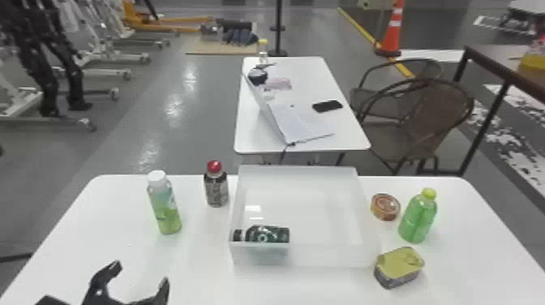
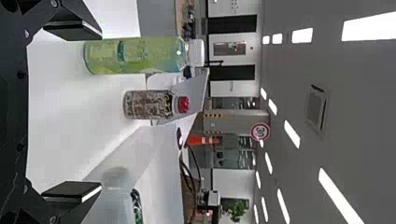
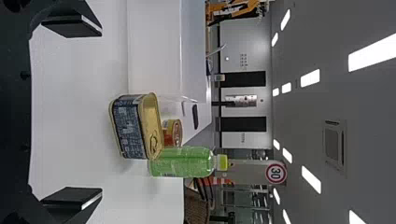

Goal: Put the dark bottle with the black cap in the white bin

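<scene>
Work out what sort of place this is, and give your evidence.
Probably a robotics lab or workshop: white wheeled stands, what look like black mechanical legs, and an orange traffic cone all show on the floor behind.

Number 30 on the round, red-rimmed sign (image 2: 260, 131) in the background

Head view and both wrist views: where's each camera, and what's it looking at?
Head: on the head, looking forward and down at the white bin; left claw shows.
Left: on the left wrist, facing forward past the left claw to the red-capped bottle.
Right: on the right wrist, facing forward past the right claw to the square tin.
Head and left views share that bottle.
</scene>
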Motion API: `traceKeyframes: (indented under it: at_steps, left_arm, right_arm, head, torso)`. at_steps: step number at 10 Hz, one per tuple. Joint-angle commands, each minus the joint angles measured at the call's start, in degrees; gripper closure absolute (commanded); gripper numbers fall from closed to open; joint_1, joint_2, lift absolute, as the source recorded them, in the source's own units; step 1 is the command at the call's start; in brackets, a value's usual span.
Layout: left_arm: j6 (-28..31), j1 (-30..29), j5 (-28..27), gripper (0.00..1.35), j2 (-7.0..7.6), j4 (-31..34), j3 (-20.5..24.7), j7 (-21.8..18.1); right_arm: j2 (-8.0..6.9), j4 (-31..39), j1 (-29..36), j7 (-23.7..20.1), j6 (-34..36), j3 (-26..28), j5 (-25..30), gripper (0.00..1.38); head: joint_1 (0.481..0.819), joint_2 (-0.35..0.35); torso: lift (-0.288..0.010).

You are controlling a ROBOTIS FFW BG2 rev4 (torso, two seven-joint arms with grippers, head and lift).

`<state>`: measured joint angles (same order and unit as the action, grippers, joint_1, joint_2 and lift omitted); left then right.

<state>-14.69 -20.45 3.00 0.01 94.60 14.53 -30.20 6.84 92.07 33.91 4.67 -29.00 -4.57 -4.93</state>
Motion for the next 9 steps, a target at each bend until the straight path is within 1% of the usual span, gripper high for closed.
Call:
traceKeyframes:
  at_steps: [1, 2, 3, 5, 7, 9]
  left_arm:
    - [-2.8, -4.34, -0.45, 0.16, -0.16, 0.06, 1.03, 2.51]
    - [-4.38, -6.45, -0.63, 0.16, -0.16, -0.56, 1.91, 4.62]
    - [-6.58, -7.06, -1.33, 0.16, -0.16, -1.52, 3.58, 4.62]
    - [-9.74, -7.5, 0.42, 0.16, -0.16, -4.51, 3.23, 5.15]
    - [-9.48, -7.33, 0.78, 0.16, -0.16, -5.04, 3.23, 5.41]
    - [-9.3, -6.8, 1.83, 0.16, -0.16, -5.74, 2.0, 5.41]
  right_arm:
    - [0.01, 0.13, 0.19, 0.08, 0.0, 0.0, 0.01, 0.09]
    - [0.01, 0.4, 0.46, 0.08, 0.08, 0.0, 0.01, 0.09]
    - [0.01, 0.83, 0.72, 0.08, 0.26, 0.09, 0.18, 0.09]
    - [0.19, 1.54, 1.51, 0.25, 0.26, 0.09, 0.27, 0.09]
    - [0.36, 1.89, 1.86, 0.87, 0.26, 0.09, 0.36, 0.09]
    - [0.36, 1.71, 1.51, 0.87, 0.26, 0.09, 0.45, 0.09]
  head:
    - [0.549, 0.0]
    - [0.549, 0.0]
    - [0.549, 0.0]
    - [0.549, 0.0]
    - [0.549, 0.0]
    - [0.549, 0.0]
  torso:
    - [-0.1]
    - [-0.1]
    - [-0.1]
    - [-0.1]
    - [-0.1]
    - [-0.1]
